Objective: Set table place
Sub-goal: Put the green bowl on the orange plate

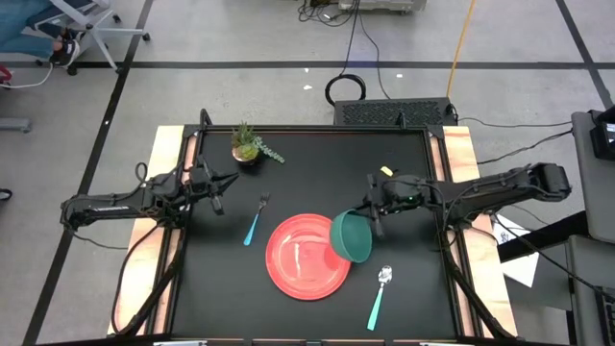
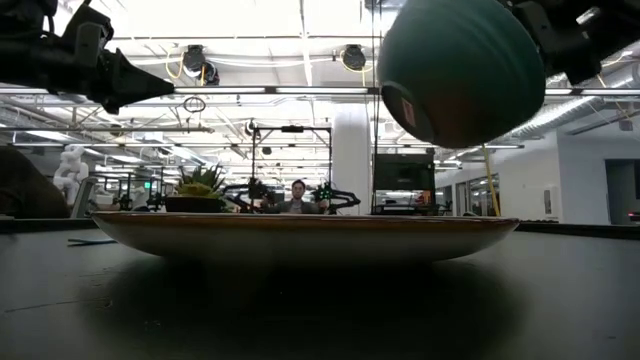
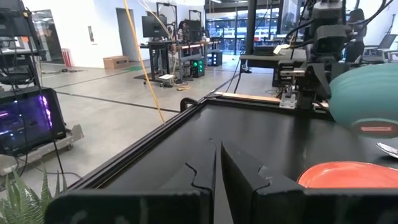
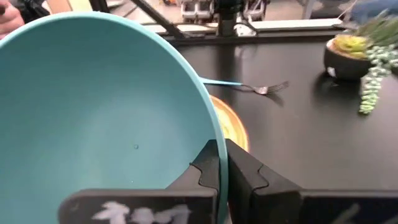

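High view: my right hand (image 1: 369,223) reaches in from the right side of the desk (image 1: 307,154), clamped on the rim of the bowl (image 1: 352,236), which is tilted over the right edge of the plate (image 1: 308,256). My left hand (image 1: 223,191) sits level over the left part of the desk, fingers closed on nothing. Fork (image 1: 256,219) lies left of the plate, spoon (image 1: 380,296) lower right of it, plant (image 1: 249,145) near the far edge.

Low view: bowl (image 2: 460,70) hangs clear above the plate (image 2: 300,232), no contact.

Left wrist view: my fingers (image 3: 239,171) pressed together, empty.

Right wrist view: my fingers (image 4: 245,171) pinch the bowl (image 4: 93,112) rim.
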